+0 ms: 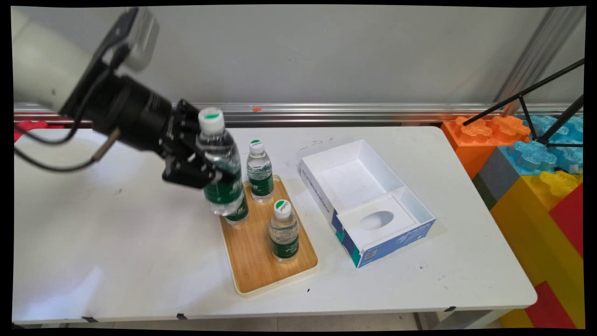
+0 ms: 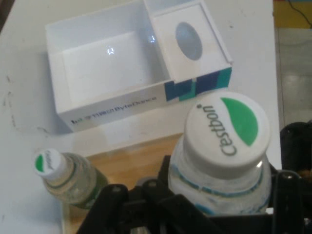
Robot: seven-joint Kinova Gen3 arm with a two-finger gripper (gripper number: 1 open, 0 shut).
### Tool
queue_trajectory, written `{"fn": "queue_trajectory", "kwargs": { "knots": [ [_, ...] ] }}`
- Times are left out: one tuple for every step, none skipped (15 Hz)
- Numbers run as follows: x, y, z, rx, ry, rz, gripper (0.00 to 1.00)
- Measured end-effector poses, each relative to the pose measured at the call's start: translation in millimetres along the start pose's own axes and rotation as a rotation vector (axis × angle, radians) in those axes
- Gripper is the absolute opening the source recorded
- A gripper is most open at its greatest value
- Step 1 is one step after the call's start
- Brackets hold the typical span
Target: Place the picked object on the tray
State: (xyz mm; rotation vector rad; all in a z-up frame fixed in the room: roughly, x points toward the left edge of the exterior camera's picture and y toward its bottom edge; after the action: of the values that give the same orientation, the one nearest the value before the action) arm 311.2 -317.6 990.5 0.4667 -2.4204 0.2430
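- My pincer [image 1: 205,170] is closed around the middle of a water bottle [image 1: 219,163], gripping at the top edge of its green label, and the bottle hangs clear above the near-left corner region of the wooden tray [image 1: 261,261], tilted slightly.
- Main worry: the held bottle is smooth clear plastic and looks full. With a side grip on a slick, slightly squashy wall, I judge it could slide down or rotate in the pads if I swing fast.
- Directly below and behind it stands another bottle [image 1: 239,212], mostly hidden by the held one. Coming down carelessly could knock it over.
- Two more bottles stand on the tray: one at the far end [image 1: 260,171], one nearer the front [image 1: 283,231]. They are tall, narrow and round-bodied, so I expect them to topple easily and roll.
- All have white screw caps with a green mark; the hand view reads "Cestbon" on the held bottle's cap [image 2: 228,131].
- The tray is pale wood grain with a raised cream rim, rounded corners.
- Just right of it on the white bench [image 1: 93,233] sits an open white cardboard box [image 1: 359,182], with blue printed sides and an insert with an oval cutout; light, likely to shift if bumped.
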Motion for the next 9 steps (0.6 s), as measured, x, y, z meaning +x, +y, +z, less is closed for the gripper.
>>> {"fn": "queue_trajectory", "kwargs": {
  "knots": [
    [-9.3, 2.9, 5.3, -0.006, 0.002, 0.009, 0.00],
    [-15.6, 5.1, 9.8, -0.010, 0.004, 0.017, 0.00],
    [-23.9, 8.1, 16.9, -0.016, 0.007, 0.026, 0.00],
    [-31.5, 10.7, 24.3, -0.021, 0.011, 0.035, 0.00],
    [-38.2, 13.0, 31.9, -0.024, 0.014, 0.042, 0.00],
    [-44.3, 15.0, 39.7, -0.026, 0.016, 0.049, 0.00],
    [-49.8, 16.7, 46.8, -0.027, 0.018, 0.055, 0.00],
    [-54.2, 18.0, 52.8, -0.028, 0.019, 0.059, 0.00],
    [-59.1, 19.2, 59.5, -0.028, 0.020, 0.063, 0.00]
  ]
}}
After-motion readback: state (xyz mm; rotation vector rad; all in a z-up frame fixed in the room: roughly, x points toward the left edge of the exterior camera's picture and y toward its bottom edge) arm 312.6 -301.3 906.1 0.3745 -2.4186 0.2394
